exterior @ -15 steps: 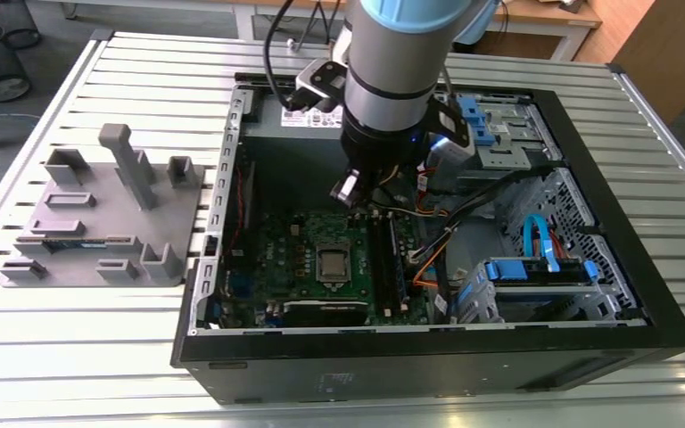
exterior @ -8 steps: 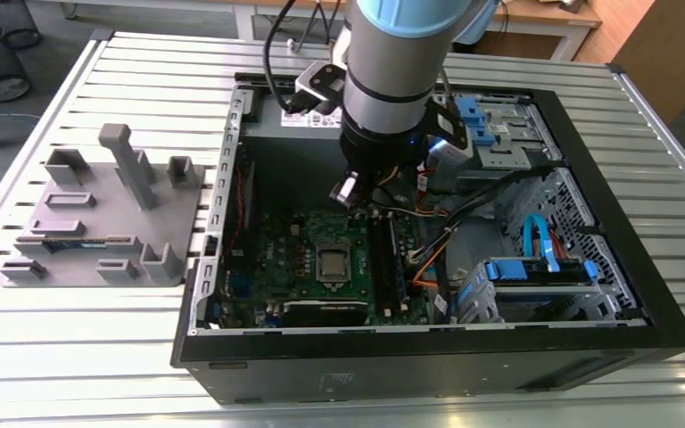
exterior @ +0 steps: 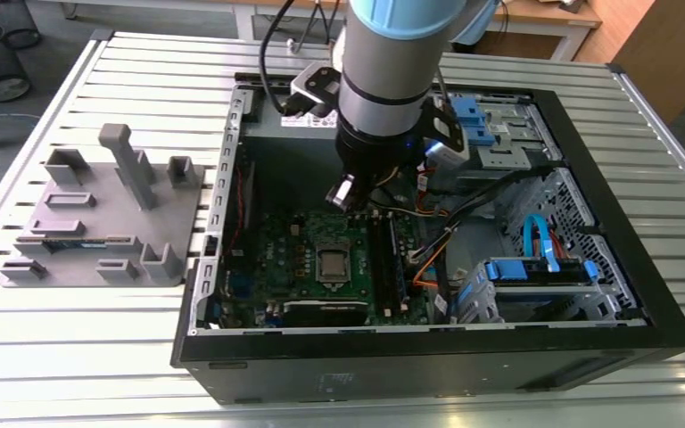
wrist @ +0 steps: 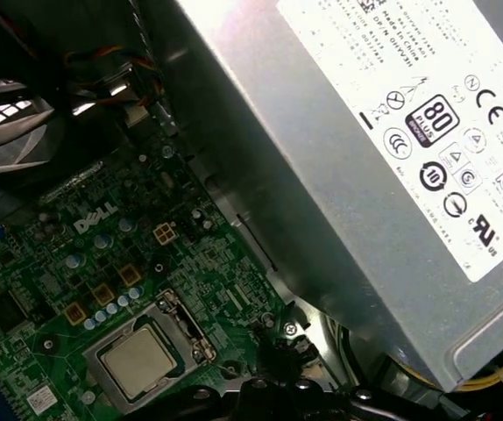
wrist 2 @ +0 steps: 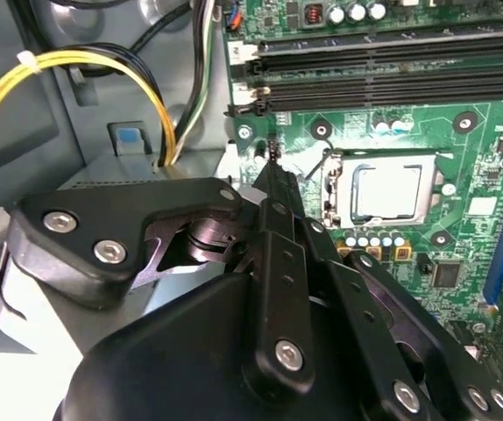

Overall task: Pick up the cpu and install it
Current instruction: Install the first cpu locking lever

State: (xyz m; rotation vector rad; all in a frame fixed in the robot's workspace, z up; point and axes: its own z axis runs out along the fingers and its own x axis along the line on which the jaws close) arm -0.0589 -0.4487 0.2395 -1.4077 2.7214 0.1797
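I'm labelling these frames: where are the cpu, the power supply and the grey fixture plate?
cpu [wrist 2: 389, 191], second wrist view, middle of its silver top.
power supply [wrist: 357, 149], first wrist view, its grey side.
grey fixture plate [exterior: 104, 214], exterior view, its flat base.

Room above socket [wrist 2: 385, 191]; PSU [wrist: 365, 167], cables [exterior: 438, 250] crowd sides.

I work in a robotics lab or workshop. An opened computer case [exterior: 438, 223] lies below my end effector [exterior: 345, 192] on a slatted metal desk [exterior: 117, 357]. A grey fixture plate [exterior: 104, 223] sits beside it.

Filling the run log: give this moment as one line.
square silver-topped cpu: seated in motherboard socket | black gripper: empty, above green motherboard beside socket | open computer case: on slatted table
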